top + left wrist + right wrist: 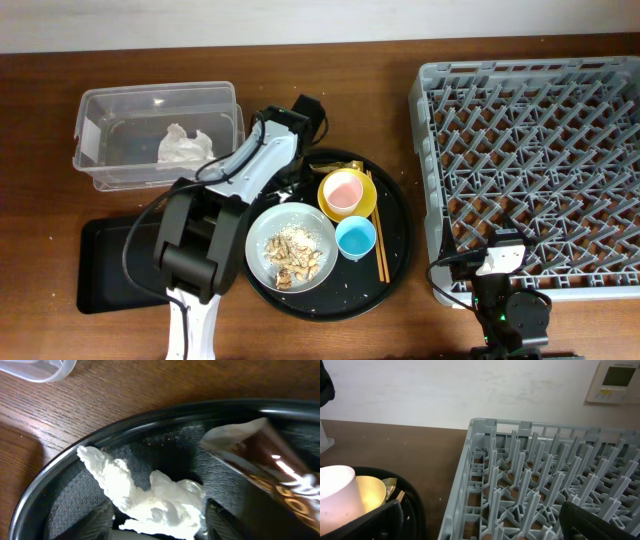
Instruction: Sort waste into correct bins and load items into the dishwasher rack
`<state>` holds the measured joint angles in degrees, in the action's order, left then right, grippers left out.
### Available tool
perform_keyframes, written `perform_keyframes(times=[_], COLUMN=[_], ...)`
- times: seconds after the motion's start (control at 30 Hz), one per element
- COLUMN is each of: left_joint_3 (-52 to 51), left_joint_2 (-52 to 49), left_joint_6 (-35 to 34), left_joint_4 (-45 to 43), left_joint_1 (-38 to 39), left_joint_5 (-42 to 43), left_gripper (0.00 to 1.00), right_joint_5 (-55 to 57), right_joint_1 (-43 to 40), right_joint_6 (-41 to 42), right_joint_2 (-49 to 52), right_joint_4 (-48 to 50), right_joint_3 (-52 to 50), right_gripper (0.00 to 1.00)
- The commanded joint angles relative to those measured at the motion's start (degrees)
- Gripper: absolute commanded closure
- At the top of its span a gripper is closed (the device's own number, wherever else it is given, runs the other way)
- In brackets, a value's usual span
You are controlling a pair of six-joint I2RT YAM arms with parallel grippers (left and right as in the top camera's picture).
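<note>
My left gripper [160,522] is down on the round black tray [45,485], closing on a crumpled white tissue [150,495] that still rests on the tray. In the overhead view it [300,175] is at the tray's far-left rim. Another tissue [185,145] lies in the clear tub [160,95]. The grey bowl [262,240] holds food scraps [295,258]. The pink cup [344,190] stands in the yellow bowl [325,197], beside the light blue cup [355,237] and chopsticks [378,230]. My right gripper [480,525] is open and empty over the rack's [520,475] front-left corner.
A shiny brown wrapper [270,475] lies on the round tray right of the tissue. The shallow black tray [110,260] lies at the front left, below the tub. The grey rack [530,150] fills the right side. The tub's corner [40,370] shows in the left wrist view.
</note>
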<state>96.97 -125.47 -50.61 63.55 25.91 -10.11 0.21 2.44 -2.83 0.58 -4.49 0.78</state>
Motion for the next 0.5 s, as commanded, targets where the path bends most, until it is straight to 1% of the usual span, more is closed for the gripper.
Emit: perform_keyframes(times=[0.0, 0.03, 0.17, 0.2, 0.27, 0.33, 0.47], left_joint_3=[-0.68, -0.68, -0.66, -0.66, -0.63, -0.02, 3.19], left_joint_2=[0.28, 0.28, 0.28, 0.28, 0.35, 0.48, 2.10], left_joint_6=[-0.33, -0.33, -0.33, -0.31, -0.31, -0.33, -0.33], left_joint_4=[-0.37, -0.44, -0.55, -0.52, -0.48, 0.42, 4.11], left_joint_1=[-0.20, -0.20, -0.20, -0.20, -0.20, -0.13, 0.11], left_joint_5=[-3.30, -3.72, -4.52, -4.50, -4.50, -4.24, -4.11], left_gripper=[0.47, 0.49, 0.77, 0.79, 0.92, 0.98, 0.98], right_joint_5=[0.48, 0.48, 0.48, 0.48, 0.48, 0.48, 0.48], right_joint_1=[-0.22, -0.22, -0.22, -0.22, -0.22, -0.22, -0.22], right_joint_6=[0.07, 0.07, 0.07, 0.07, 0.07, 0.07, 0.07], right_joint_2=[-0.26, -0.26, -0.26, -0.26, -0.26, -0.26, -0.26], right_joint_4=[-0.20, -0.20, -0.20, -0.20, -0.20, -0.20, -0.20], right_joint_3=[-0.46, -0.46, -0.46, -0.46, -0.46, -0.46, -0.46], right_gripper=[0.02, 0.02, 0.02, 0.02, 0.02, 0.02, 0.02])
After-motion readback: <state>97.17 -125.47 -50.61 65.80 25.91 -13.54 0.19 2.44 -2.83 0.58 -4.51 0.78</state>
